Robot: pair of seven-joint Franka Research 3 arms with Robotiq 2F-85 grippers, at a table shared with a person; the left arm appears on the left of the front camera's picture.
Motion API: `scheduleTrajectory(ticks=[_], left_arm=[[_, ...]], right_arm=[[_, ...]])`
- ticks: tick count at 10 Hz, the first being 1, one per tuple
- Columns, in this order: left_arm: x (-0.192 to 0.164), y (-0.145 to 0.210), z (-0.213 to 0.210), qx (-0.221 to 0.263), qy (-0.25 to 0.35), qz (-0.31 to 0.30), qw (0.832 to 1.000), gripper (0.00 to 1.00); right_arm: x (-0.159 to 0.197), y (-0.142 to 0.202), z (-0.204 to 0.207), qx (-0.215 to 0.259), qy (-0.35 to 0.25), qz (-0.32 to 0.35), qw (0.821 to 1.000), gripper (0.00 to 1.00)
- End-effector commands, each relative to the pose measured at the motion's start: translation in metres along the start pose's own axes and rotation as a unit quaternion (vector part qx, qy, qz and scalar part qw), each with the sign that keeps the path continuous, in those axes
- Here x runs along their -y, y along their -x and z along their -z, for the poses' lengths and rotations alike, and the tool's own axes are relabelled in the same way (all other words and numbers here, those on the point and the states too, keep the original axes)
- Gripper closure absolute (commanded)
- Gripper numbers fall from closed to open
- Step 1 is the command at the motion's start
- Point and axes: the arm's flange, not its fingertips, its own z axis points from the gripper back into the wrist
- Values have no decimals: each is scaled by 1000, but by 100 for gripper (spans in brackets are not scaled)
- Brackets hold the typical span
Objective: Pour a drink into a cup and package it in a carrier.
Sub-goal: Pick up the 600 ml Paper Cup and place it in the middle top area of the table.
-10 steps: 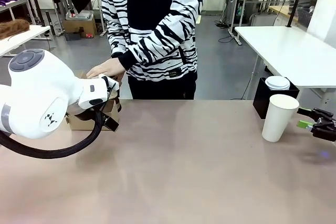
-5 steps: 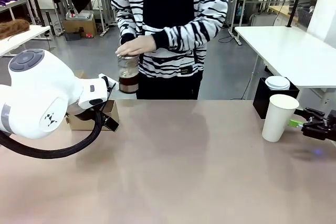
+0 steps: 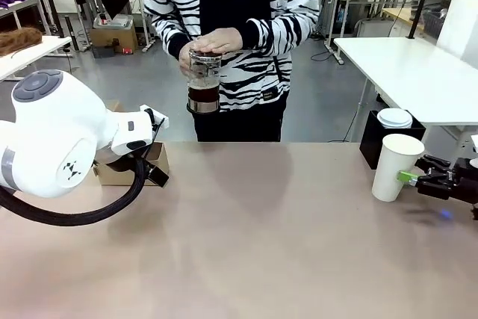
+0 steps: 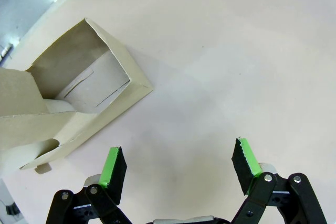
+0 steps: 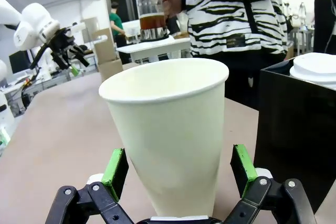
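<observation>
We see both end effectors spread wide over a matte tan bench [image 3: 261,252].
Nearest us, the right end effector [image 5: 177,157] straddles the white paper cup [image 5: 168,124], which stands beside a black box [image 3: 372,140]. The left end effector [image 4: 178,156] gapes over the bench beside the cardboard carrier [image 4: 79,95], far left. Beyond, a person's hands [image 3: 220,40] hold the dark drink [image 3: 202,95] above the far edge, with grey floor [image 3: 314,102] and white tables [image 3: 411,65] behind.

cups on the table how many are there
1: a white paper cup at the right end of the table, within the open right gripper. White lids top the black holder beside it; cups under them could be hidden.
</observation>
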Motion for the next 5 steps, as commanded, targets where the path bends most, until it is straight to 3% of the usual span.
scheduleTrajectory(ticks=[1, 5], left_arm=[[0, 0, 0, 0, 0, 0, 1000, 0], [0, 0, 0, 0, 0, 0, 1000, 0]], right_arm=[[0, 1, 2, -2, -1, 0, 1000, 0], [7, 5, 39, 4, -26, 27, 999, 0]])
